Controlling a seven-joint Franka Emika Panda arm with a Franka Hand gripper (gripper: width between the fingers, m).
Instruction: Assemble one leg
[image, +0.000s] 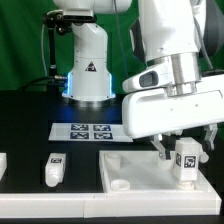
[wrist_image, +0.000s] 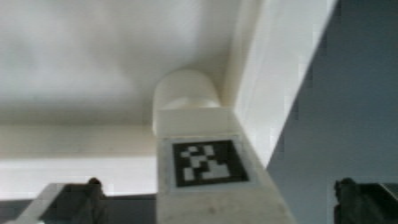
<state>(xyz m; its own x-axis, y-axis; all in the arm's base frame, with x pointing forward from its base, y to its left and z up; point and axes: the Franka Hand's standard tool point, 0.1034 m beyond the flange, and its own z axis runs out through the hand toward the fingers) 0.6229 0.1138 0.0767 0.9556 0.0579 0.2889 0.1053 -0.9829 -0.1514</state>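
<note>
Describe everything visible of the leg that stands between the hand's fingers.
The leg is a stubby white peg, plastic by its look, with black-and-white square tags on at least two sides. It stands upright on the white panel, near its corner at the exterior view's right. In the wrist view its far end looks rounded; whether it sits in a hole is hidden. The hand straddles it, fingers spread with a gap on each side, so only the panel seems to touch it.

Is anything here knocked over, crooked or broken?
Nothing looks damaged. A loose leg lies on its side on the table, probably just waiting; the standing leg sits upright on the white panel, between the open gripper's fingers.
</note>
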